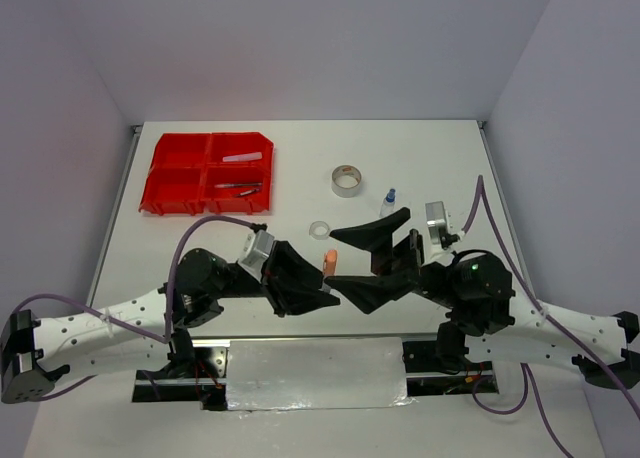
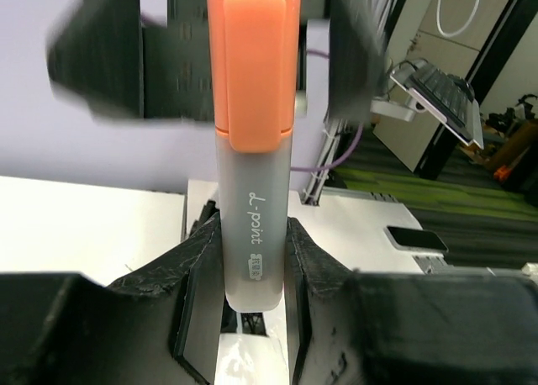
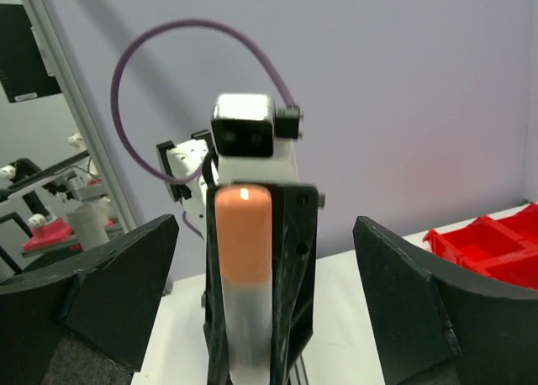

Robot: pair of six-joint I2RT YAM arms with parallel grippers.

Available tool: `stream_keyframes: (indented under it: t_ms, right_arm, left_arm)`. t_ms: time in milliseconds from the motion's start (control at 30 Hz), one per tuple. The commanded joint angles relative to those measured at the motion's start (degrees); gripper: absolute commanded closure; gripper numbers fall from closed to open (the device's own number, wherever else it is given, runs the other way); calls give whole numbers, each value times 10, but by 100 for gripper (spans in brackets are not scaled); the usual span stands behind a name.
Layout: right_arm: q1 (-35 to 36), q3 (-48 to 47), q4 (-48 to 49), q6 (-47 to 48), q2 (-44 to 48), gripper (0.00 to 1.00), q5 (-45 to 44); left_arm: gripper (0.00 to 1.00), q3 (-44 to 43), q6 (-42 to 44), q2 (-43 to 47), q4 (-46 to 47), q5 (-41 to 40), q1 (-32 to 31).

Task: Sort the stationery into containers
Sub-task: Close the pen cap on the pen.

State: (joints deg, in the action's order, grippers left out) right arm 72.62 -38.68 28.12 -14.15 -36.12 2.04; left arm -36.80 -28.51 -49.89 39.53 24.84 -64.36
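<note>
My left gripper [image 1: 318, 276] is shut on an orange-capped grey marker [image 1: 330, 262], held above the table near the front middle. In the left wrist view the marker [image 2: 252, 150] stands upright between my left gripper's pads [image 2: 252, 263]. My right gripper [image 1: 352, 260] is open, with one finger on each side of the marker's cap and not touching it. In the right wrist view the marker [image 3: 244, 259] stands between my right gripper's wide-open fingers [image 3: 126, 284]. The red organiser tray [image 1: 160, 168] sits at the back left and shows in the right wrist view [image 3: 492, 242].
A grey tape roll [image 1: 347, 181], a clear tape ring [image 1: 320, 230] and a blue-capped clear bottle [image 1: 388, 202] lie on the table behind the grippers. The tray holds thin dark pens [image 1: 238, 188] and a white piece [image 1: 243, 158].
</note>
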Motion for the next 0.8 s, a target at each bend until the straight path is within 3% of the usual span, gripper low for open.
stream_keyframes:
  t_ms: [0,300,467,633,767]
  right_arm:
    - [4,-62,-61,25,-2,7,-10]
    - [4,-123,-148,33,-39,9,-20]
    - [4,-132,-163,23,-50,16,5]
    - [4,-123,-161,12,-54,34,35]
    - [4,-103,-149,9,-45,61,33]
  left_arm:
    - [100,1,16,1,20,28,-4]
    - [100,-12,33,-9,-14,56,-9]
    - [100,-20,43,-10,-30,64,-11]
    - [100,-16,49,1,-41,46,-11]
    - [100,-13,50,9,-43,32,-12]
